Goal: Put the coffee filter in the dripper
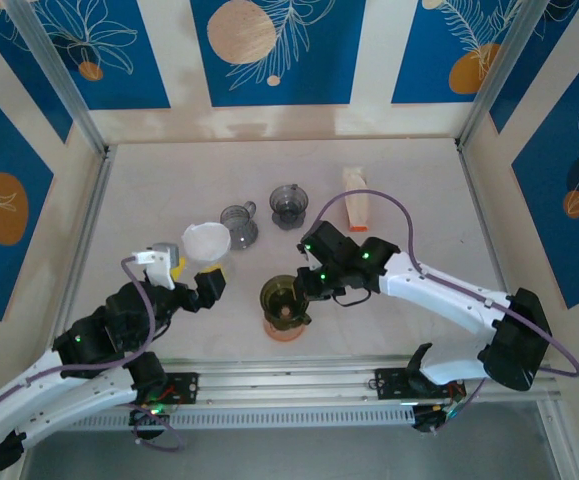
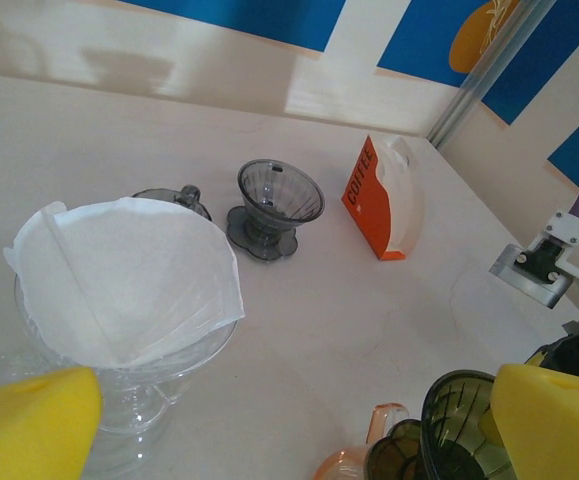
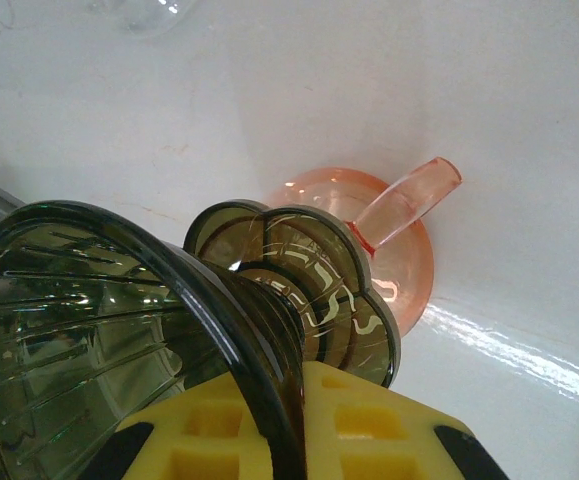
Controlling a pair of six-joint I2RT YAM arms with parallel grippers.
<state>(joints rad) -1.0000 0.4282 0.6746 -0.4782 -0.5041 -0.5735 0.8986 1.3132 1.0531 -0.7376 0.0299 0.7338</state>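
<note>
My left gripper [image 2: 289,440] released | coffee filter [image 2: 129,280] just ahead in clear dripper [image 2: 134,400], left of olive dripper [image 3: 89,320] | my right gripper [image 3: 289,430] clamps olive dripper rim | left arm nearer.

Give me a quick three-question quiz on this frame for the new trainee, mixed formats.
1. True or false: the white paper filter sits inside the clear dripper.
2. What is the right gripper shut on? A. the white paper filter. B. the green dripper, by its rim. C. the clear dripper.
3. Fill in: the left gripper hangs beside the clear dripper with its jaws ___.

Key: 1 true; 2 B; 3 open.
</note>
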